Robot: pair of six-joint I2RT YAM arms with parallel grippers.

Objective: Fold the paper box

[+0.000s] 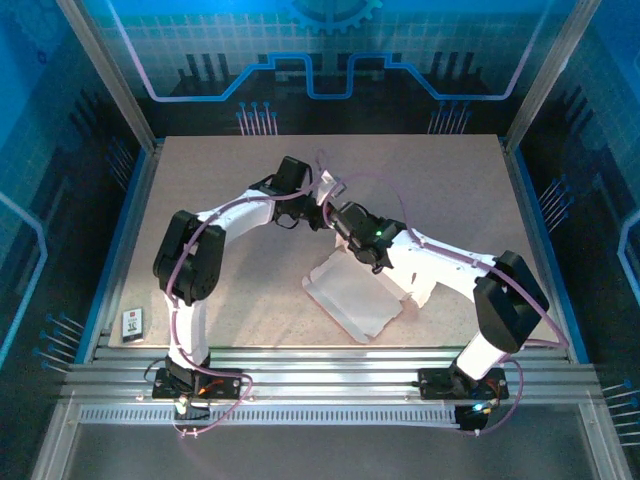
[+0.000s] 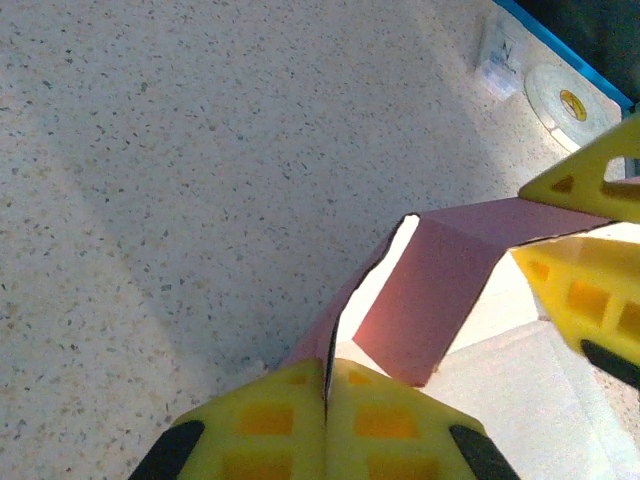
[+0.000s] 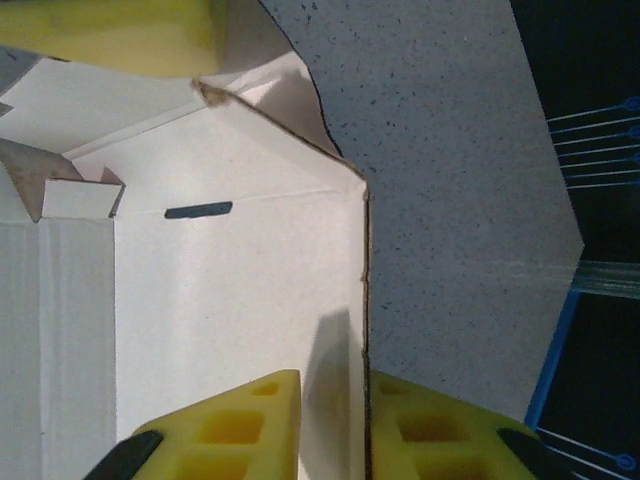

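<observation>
Here the paper box point(image 1: 355, 300) lies half-formed on the near-centre of the table point(image 1: 220, 180), white inside up. Above the table's middle, the left gripper point(image 2: 328, 365) is clenched on the thin edge of a pink flap point(image 2: 440, 290). The right gripper point(image 3: 335, 380) straddles a side wall, its 2 fingers slightly parted and not clamping. To fold well, I judge the left should pinch firmly and swing the flap along its crease while the right steadies the wall. At the table's near-left corner, a dark card point(image 1: 134, 322) carries writing too small to read.
</observation>
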